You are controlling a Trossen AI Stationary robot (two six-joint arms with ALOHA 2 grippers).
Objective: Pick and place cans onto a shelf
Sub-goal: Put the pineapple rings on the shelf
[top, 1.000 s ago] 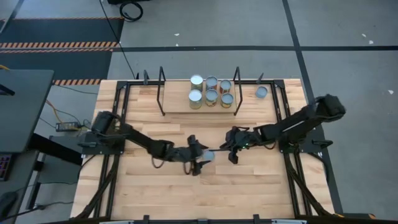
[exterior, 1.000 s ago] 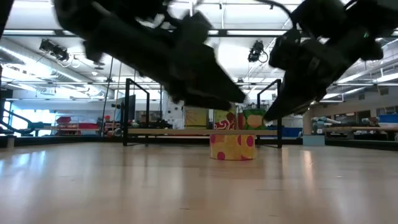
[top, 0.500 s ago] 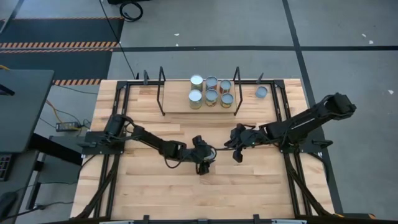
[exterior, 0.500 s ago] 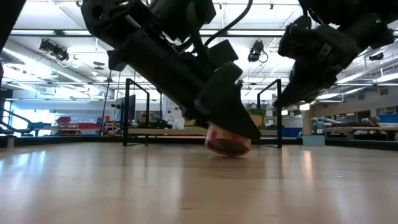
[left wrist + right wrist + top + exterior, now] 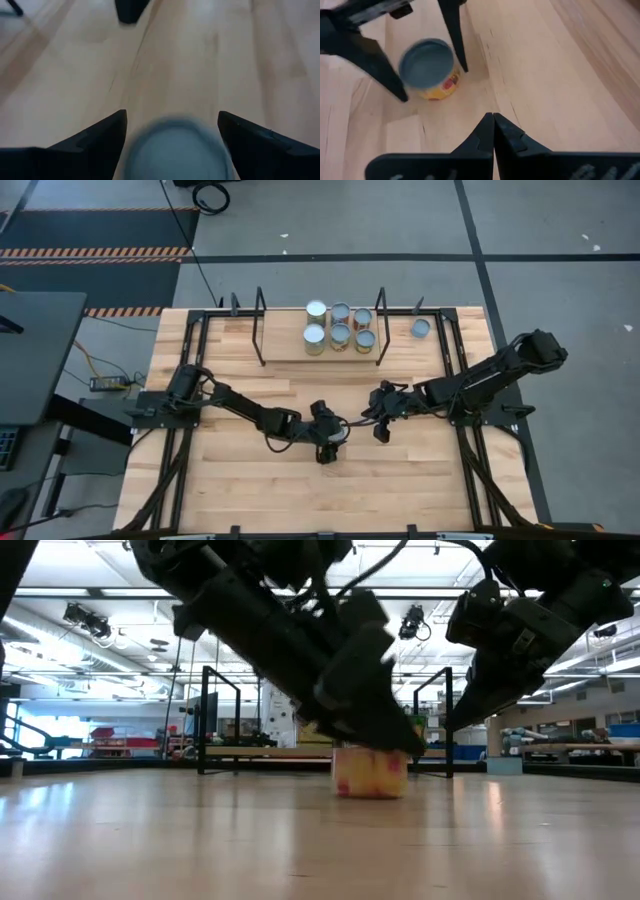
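- Left gripper [image 5: 326,442] down mid-table [image 5: 250,490], fingers [image 5: 95,137] spread either side of a yellow can [image 5: 431,67].
- Right gripper [image 5: 493,122] just beside, fingers pressed together.
- Risk: an off-centre squeeze tips the can.
- Shelf [image 5: 290,348] far off.

**Left gripper closes in on lone can**

The left gripper [image 5: 326,442] has moved down to straddle the can — fingers spread on either side; the can, tilted half a second ago, now stands upright.
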